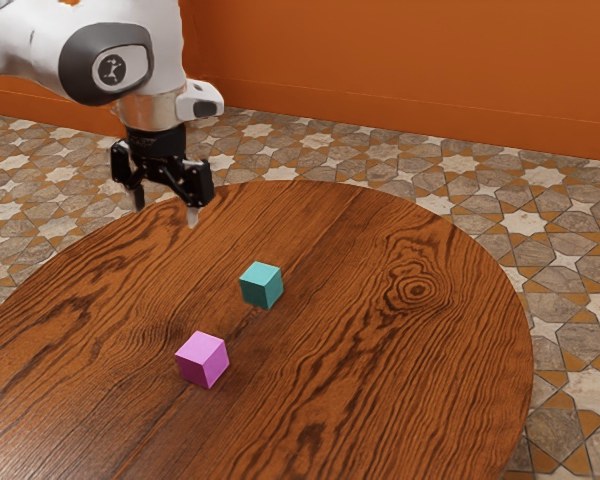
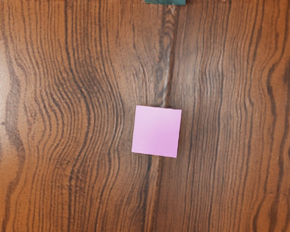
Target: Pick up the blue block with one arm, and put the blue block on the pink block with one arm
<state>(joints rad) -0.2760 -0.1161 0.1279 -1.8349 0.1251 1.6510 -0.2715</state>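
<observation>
The blue-green block (image 1: 261,284) rests on the round wooden table (image 1: 400,380), near its middle. The pink block (image 1: 202,359) lies a short way nearer the front edge, apart from it. My gripper (image 1: 166,208) hangs open above the table's far left part, well clear of both blocks, with nothing between its fingers. In the wrist view the pink block (image 2: 156,131) is seen from above, and a sliver of the blue-green block (image 2: 165,2) shows at the picture's edge.
The table's curved rim (image 1: 525,330) runs along the exterior view's right. A patterned tile floor (image 1: 480,170) and an orange wall (image 1: 400,50) lie beyond it.
</observation>
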